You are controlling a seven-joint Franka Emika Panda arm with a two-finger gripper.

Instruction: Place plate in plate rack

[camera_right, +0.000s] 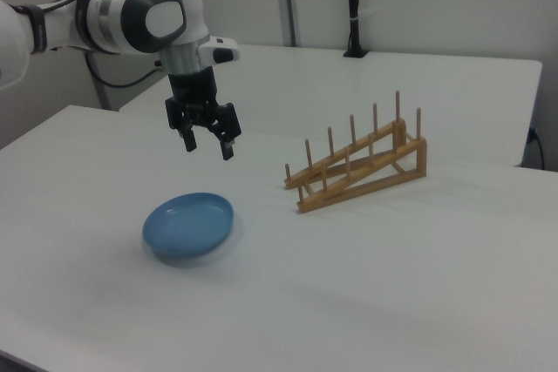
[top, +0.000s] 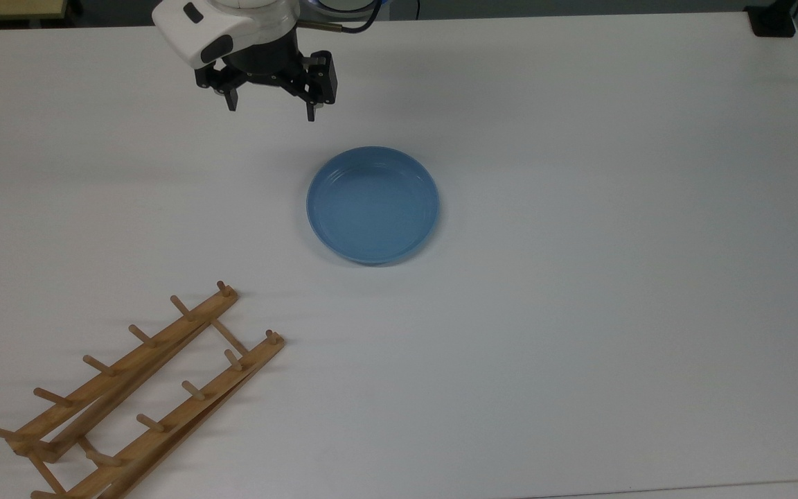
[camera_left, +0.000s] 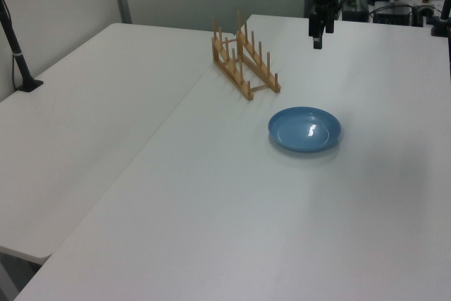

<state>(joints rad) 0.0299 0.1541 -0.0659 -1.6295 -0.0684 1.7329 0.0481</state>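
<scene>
Nothing is done yet: the plate [top: 373,204] lies flat on the table [top: 579,312], well apart from the empty rack [top: 139,391], while the gripper [top: 271,104] hangs above, spread wide, holding nothing.

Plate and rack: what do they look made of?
The plate: glossy blue, probably glazed ceramic or hard plastic; a bright highlight sits on it in the left view. The plate rack: light-brown, matte, apparently bare wood, with round dowel-like pegs.
</scene>
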